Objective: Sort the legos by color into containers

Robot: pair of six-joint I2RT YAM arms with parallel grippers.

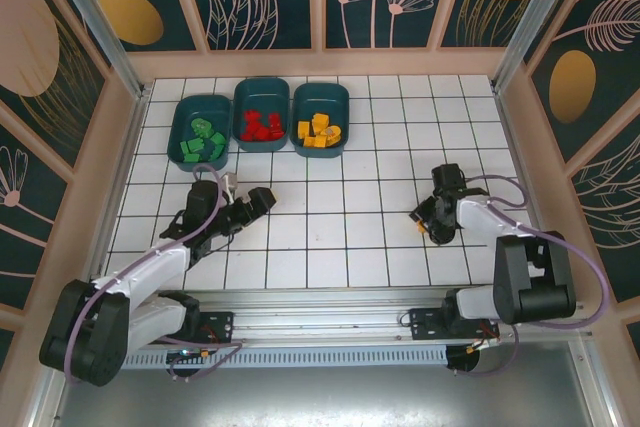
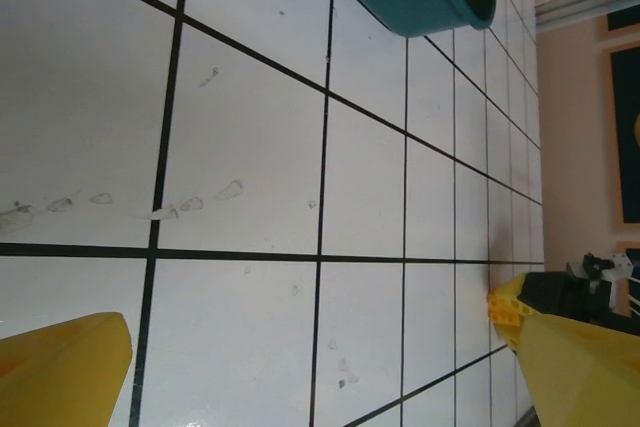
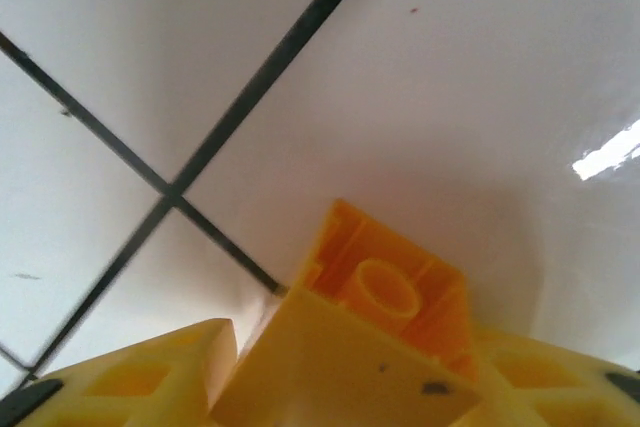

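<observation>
Listing, right side first.

Right gripper [image 1: 422,217]: lowered to the white tiled table [image 1: 360,197], right of centre. Its yellow fingers [image 3: 140,377] are drawn in on either side of one yellow-orange brick [image 3: 385,287]. One finger lies against the brick's flank and the other is just beside it, with a sliver of gap showing. Whether the pinch has actually taken hold cannot be told.

Yellow-orange brick: sits by a crossing of two dark grout lines, well apart from the bins. It is tipped, with the hollow underside and its single round tube facing the wrist camera and a paler side face below that. Its long axis cannot be made out.

Left gripper [image 1: 262,199]: fingers spread wide and holding nothing, poised over bare tiles left of centre, near the bins.

Bins, three, dark teal, at the far left of the table. They stand side by side with their long axes running near to far.
- left bin [image 1: 182,122], angled slightly: green legos [image 1: 202,142]
- middle bin [image 1: 240,97]: red legos [image 1: 262,127]
- right bin [image 1: 342,107]: yellow-orange legos [image 1: 320,133]
</observation>
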